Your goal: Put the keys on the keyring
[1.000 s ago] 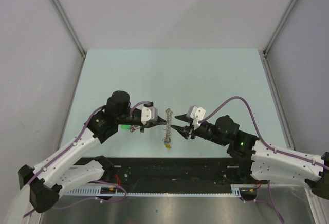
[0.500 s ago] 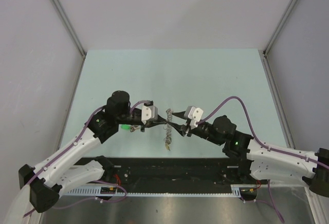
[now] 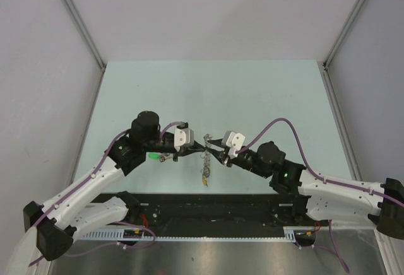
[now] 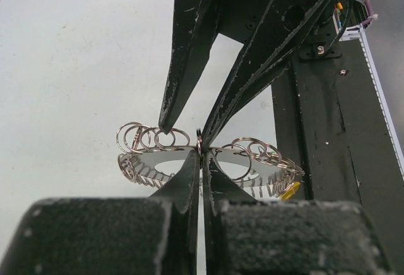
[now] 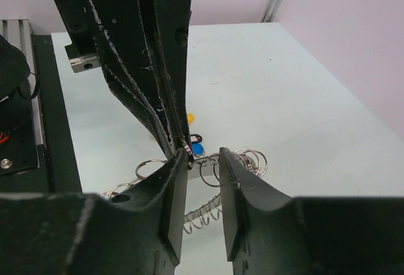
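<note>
Silver keyring [image 3: 205, 158], long axis running near to far.

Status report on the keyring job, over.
Left gripper shut on keyring. Right gripper open, jaws straddling the ring from the opposite side. Nothing visible blocking.

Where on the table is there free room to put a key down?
Bare: the far half of the table, from back wall to keyring, and strips along both side walls. Crowded: the near middle, where left gripper and right gripper meet at it.
</note>
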`<state>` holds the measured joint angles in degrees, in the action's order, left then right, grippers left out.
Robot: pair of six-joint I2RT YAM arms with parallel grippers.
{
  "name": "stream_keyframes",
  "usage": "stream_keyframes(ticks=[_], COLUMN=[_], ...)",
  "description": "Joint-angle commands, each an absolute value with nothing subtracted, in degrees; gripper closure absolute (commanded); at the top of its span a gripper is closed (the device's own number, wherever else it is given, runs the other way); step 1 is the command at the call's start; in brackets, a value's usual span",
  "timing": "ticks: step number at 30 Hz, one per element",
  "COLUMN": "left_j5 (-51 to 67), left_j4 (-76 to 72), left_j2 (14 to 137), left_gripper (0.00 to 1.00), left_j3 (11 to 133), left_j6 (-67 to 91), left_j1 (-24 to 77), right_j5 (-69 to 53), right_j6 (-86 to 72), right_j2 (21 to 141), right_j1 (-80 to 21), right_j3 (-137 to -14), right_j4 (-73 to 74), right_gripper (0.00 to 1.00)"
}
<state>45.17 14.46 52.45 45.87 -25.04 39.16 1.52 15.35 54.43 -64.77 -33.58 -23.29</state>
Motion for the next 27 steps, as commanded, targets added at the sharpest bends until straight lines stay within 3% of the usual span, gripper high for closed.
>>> stream_keyframes(ticks=[1,6,8,13,16,20,27], left_j5=[48.9,47.9,46.8,40.9,37.7,36.0,37.1], left_j4=[11.1,10.3,9.3,5.2,2.7,2.2,-1.4], left_j2=[52.2,51.5,51.2,49.4,48.3,48.2,50.3], left_gripper=[1.00,1.00,0.96,0.61,0.52,0.49,0.52], left_j3=[46.7,46.5,46.1,44.5,43.2,42.7,42.3], left_j6=[-24.2,-23.3,-22.9,-20.5,-19.2,-19.2,-15.8], left_j1=[39.5,39.5,39.5,39.5,39.5,39.5,39.5], right_j5=[1.6,1.1,1.7,1.9,0.7,-4.5,-7.9], right_j6=[17.1,17.9,18.5,20.1,20.1,19.6,19.3], right_j2=[55.3,55.0,54.8,52.3,50.4,47.8,46.6], right_j1=[-65.0,-64.9,-64.9,-63.9,-62.1,-60.2,-59.4], right_j3=[-33.8,-34.3,-34.4,-34.8,-34.8,-35.2,-35.3], right_j4=[-27.1,-26.2,-26.5,-25.9,-25.6,-23.7,-21.2], right_gripper=[0.73,1.00,1.00,1.00,1.00,1.00,1.00])
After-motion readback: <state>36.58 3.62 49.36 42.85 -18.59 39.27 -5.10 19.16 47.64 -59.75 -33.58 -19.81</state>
